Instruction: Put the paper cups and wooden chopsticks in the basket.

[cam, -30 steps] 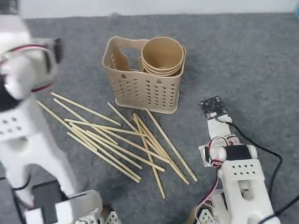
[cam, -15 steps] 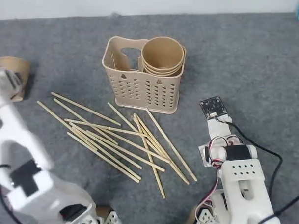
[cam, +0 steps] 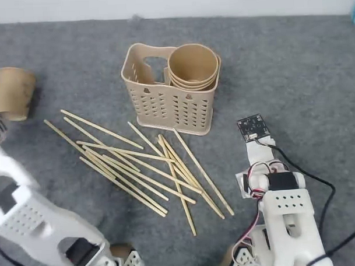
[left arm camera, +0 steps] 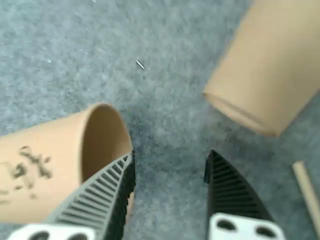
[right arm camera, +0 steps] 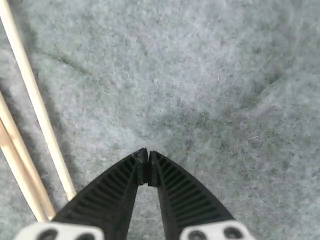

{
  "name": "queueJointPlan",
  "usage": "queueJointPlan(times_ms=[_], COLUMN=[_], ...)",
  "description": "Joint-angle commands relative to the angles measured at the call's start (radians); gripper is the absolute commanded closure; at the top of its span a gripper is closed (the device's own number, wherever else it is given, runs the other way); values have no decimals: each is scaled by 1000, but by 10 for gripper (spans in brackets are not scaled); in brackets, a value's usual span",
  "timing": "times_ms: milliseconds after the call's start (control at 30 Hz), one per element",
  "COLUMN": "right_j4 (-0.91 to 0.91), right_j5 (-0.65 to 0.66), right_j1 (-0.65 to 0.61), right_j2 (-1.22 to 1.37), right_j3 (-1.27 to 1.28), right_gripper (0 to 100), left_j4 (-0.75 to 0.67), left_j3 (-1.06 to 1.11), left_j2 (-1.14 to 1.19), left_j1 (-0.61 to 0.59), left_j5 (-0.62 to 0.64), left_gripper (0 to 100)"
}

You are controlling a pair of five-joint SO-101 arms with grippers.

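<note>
Low over the carpet, my left gripper (left arm camera: 171, 156) is open with bare carpet between its fingers. One finger (left arm camera: 107, 187) overlaps the rim of a paper cup (left arm camera: 45, 160) lying on its side. A second paper cup (left arm camera: 270, 65) lies on its side just beyond; it sits at the table's far left (cam: 13, 93). The tan basket (cam: 159, 104) stands at centre-back with stacked paper cups (cam: 192, 66) in its right compartment. Several wooden chopsticks (cam: 138, 166) lie scattered in front of it. My right gripper (right arm camera: 148, 152) is shut above the carpet, beside chopsticks (right arm camera: 35, 105).
The left arm's white body (cam: 35, 225) takes up the front left corner, and the right arm (cam: 282, 208) stands folded at the front right with its cable trailing right. Grey carpet lies open behind and to the right of the basket.
The left arm has swung down and out toward the table's left edge, uncovering the cup lying at far left. The right arm, basket and chopsticks have not moved.
</note>
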Motion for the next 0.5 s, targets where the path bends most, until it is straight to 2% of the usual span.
queueJointPlan(times_ms=[0, 167, 467], right_j4=[-10, -8, -8], right_j5=[9, 9, 9], right_j1=[-8, -8, -8], right_j2=[5, 5, 5], right_j3=[0, 0, 0], right_gripper=[990, 990, 990], left_j4=[-28, -43, -44], left_j3=[-8, -44, -160], left_j2=[-2, 3, 6], left_j1=[-25, -84, -227], left_j5=[-81, -87, -87], left_gripper=[860, 941, 952])
